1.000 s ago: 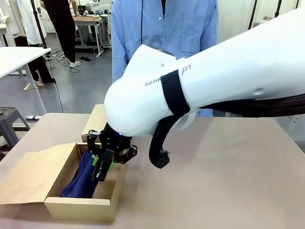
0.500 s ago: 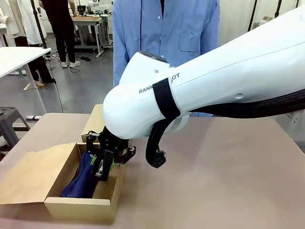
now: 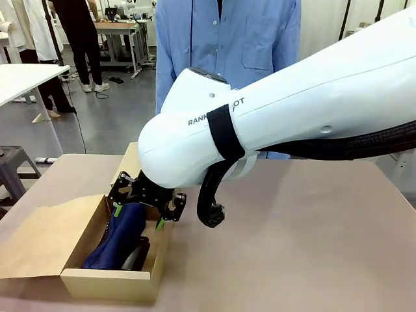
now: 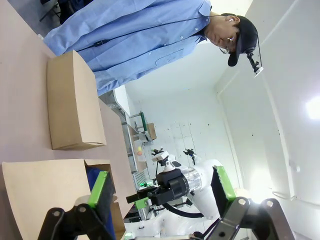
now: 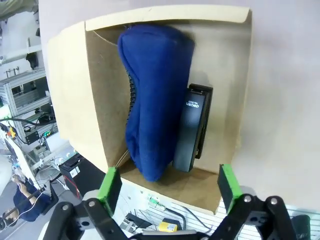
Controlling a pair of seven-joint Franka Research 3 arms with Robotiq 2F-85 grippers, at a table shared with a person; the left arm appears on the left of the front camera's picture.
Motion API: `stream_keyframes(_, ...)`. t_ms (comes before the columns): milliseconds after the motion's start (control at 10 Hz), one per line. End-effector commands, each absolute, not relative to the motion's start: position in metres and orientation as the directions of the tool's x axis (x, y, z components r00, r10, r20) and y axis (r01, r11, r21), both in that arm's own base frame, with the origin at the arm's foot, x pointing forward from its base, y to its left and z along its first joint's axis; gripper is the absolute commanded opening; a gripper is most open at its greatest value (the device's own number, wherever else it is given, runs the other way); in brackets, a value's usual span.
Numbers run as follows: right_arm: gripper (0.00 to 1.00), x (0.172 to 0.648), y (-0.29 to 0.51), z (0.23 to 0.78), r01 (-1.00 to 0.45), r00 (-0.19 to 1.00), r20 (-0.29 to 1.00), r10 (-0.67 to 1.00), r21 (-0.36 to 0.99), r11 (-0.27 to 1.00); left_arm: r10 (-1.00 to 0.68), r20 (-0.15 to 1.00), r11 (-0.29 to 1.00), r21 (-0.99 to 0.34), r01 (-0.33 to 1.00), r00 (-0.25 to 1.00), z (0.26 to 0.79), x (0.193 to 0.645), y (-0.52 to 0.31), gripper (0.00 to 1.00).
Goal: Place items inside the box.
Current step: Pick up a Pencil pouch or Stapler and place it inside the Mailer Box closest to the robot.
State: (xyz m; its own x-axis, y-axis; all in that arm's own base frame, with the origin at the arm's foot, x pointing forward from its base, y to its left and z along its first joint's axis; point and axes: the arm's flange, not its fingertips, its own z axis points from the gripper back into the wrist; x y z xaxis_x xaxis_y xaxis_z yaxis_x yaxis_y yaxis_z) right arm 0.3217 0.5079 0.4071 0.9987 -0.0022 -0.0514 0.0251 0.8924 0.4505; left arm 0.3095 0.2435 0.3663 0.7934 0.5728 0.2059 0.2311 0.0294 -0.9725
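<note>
Standing wide apart low over the box (image 3: 107, 284), the right jaws may hook its right wall or the black stapler (image 5: 192, 127) when rising.

You see a box (image 5: 95, 100) of matt brown cardboard with rough cut edges. The navy blue fabric pouch (image 5: 155, 90) is soft, fuzzy cloth. The black stapler (image 5: 192, 127) has a smooth, faintly shiny casing. The table (image 3: 312, 247) looks smooth and matt. The right arm (image 3: 305, 97) wears a glossy white shell.
</note>
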Motion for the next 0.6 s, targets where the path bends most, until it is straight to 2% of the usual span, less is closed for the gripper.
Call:
stream_keyframes(0, 1.00, 0.317, 0.503, 0.413, 0.062, 0.998, -0.027, -0.057, 0.461, 0.885, 0.570, 0.218, 0.025, -0.968, 0.248, 0.792, 0.368, 0.309, 0.243, 1.00)
stream_keyframes(200, 1.00, 0.324, 0.462, 0.425, 0.038, 0.996, -0.085, 0.004, 0.492, 0.870, 0.570, 0.218, 0.025, -0.968, 0.248, 0.792, 0.368, 0.309, 0.243, 1.00)
stream_keyframes(300, 1.00, 0.330, 0.415, 0.437, 0.051, 0.991, -0.135, 0.025, 0.528, 0.848, 0.570, 0.218, 0.025, -0.968, 0.248, 0.792, 0.368, 0.309, 0.243, 1.00)
stream_keyframes(500, 1.00, 0.337, 0.294, 0.450, 0.189, 0.967, -0.252, -0.029, 0.637, 0.748, 0.570, 0.218, 0.025, -0.968, 0.248, 0.792, 0.368, 0.309, 0.243, 1.00)
